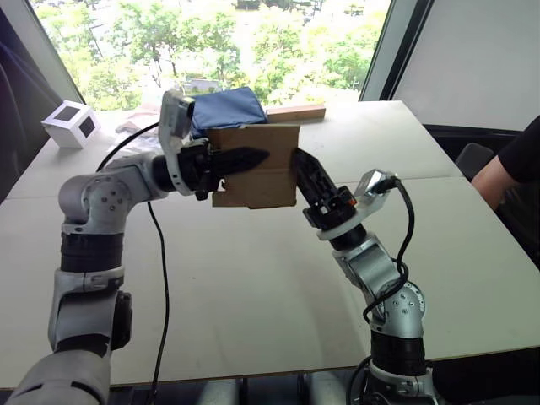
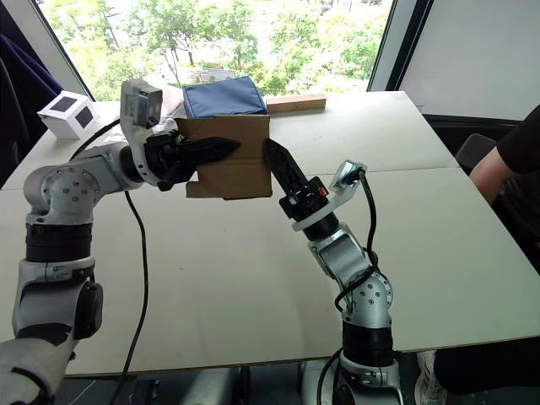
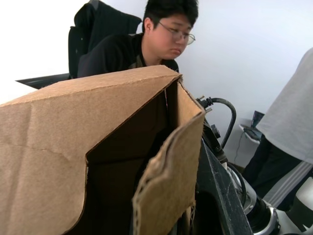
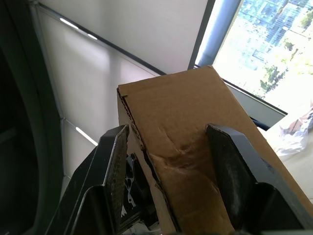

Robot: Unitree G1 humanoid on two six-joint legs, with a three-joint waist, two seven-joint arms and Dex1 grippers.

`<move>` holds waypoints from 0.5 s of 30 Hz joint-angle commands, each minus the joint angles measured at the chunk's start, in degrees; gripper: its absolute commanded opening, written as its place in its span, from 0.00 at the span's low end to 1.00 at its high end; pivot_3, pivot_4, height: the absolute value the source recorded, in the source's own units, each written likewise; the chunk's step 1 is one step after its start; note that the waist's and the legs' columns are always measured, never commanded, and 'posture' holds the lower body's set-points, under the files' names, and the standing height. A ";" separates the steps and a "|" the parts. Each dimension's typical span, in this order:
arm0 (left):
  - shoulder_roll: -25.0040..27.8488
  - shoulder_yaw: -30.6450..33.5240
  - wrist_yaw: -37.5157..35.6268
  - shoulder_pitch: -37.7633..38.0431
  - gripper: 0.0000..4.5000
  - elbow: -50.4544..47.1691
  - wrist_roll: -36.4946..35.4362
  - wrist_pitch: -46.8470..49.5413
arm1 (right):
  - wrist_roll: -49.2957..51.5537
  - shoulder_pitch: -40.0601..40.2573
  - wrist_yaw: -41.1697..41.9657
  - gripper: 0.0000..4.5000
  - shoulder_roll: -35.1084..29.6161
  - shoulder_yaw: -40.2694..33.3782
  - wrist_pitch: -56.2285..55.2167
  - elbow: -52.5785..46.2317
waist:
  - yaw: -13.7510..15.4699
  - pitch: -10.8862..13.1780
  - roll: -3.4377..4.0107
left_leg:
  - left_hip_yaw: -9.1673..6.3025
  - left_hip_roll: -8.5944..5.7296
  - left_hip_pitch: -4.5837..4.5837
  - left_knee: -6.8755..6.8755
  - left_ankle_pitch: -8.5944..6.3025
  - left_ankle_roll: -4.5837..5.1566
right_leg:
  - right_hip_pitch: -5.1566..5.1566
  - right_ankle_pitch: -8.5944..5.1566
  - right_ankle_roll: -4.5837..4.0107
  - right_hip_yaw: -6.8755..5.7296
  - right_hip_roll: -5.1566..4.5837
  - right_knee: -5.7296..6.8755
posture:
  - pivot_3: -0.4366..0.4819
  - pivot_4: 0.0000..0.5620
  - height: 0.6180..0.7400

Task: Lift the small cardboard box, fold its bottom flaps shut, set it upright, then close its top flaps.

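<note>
Small cardboard box [image 1: 253,173]: plain brown carton, held clear above the worktop [image 1: 253,278], between both hands near the far middle. Left hand [image 1: 245,159]: one black finger lies across the near wall; the gripper pinches the wall. Right hand [image 4: 168,161]: fingers spread to either side of a creased corner edge, bracing the box's right end. Flaps [image 3: 168,176]: one end open, a loose panel standing out from the dark interior. Step, as judged: box lifted, bottom flaps not yet folded. Next move calls for one hand steadying the carton while the other presses the loose panels inward. Nearby: blue cloth bundle [image 1: 224,110], wooden block [image 1: 295,112], white cube [image 1: 71,123]; a person seated at right
</note>
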 commanded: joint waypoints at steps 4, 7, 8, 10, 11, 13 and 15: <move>-0.41 1.18 0.42 -2.29 0.00 -0.82 -1.50 0.12 | 0.26 -0.64 1.30 0.57 -0.10 2.69 1.53 -3.94 | -0.02 0.00 0.00 | 0.00 0.00 0.00 0.00 0.00 0.00 | 0.00 0.00 0.00 0.00 0.00 0.00 | 0.48 0.27 0.98; 0.41 1.80 0.12 -2.68 0.00 -0.48 -1.96 0.58 | 0.93 -0.07 1.12 0.57 -1.58 1.38 1.50 -5.01 | 0.03 0.00 0.00 | 0.00 0.00 0.00 0.00 0.00 0.00 | 0.00 0.00 0.00 0.00 0.00 0.00 | 0.48 0.27 0.98; 0.69 1.95 0.02 -2.80 0.00 -0.35 -2.11 0.72 | 0.96 0.13 1.24 0.57 -2.47 0.92 1.55 -5.38 | 0.03 0.00 0.00 | 0.00 0.00 0.00 0.00 0.00 0.00 | 0.00 0.00 0.00 0.00 0.00 0.00 | 0.48 0.27 0.98; 1.10 1.92 -0.16 -2.43 0.00 -0.49 -2.06 0.81 | 1.45 0.70 1.57 0.57 -4.71 -0.24 1.91 -6.18 | 0.03 0.00 0.00 | 0.00 -0.01 0.00 0.00 0.00 0.00 | 0.00 0.00 0.00 0.00 0.00 0.00 | 0.48 0.27 0.98; 1.13 1.94 -0.11 -2.15 0.00 -0.61 -2.11 0.89 | 1.72 0.94 1.67 0.57 -5.71 -0.78 2.01 -6.41 | 0.03 0.00 0.00 | 0.00 -0.01 0.00 0.00 0.00 0.00 | 0.00 0.00 0.00 0.00 0.00 0.00 | 0.48 0.27 0.98; 0.98 1.95 0.10 -1.71 0.00 -0.93 -2.26 0.95 | 2.15 1.26 1.74 0.46 -7.11 -1.72 2.04 -6.53 | 0.03 0.00 0.00 | 0.00 -0.01 0.00 0.00 0.00 0.00 | 0.01 0.00 0.00 0.00 0.00 0.00 | 0.48 0.27 0.98; 0.80 2.00 0.42 -1.53 0.00 -1.13 -2.50 0.99 | 2.84 1.58 1.83 0.35 -7.93 -2.52 1.95 -6.48 | 0.05 0.00 0.00 | 0.00 -0.01 0.00 0.00 0.00 0.00 | 0.00 0.00 0.00 0.00 0.00 0.00 | 0.48 0.27 0.98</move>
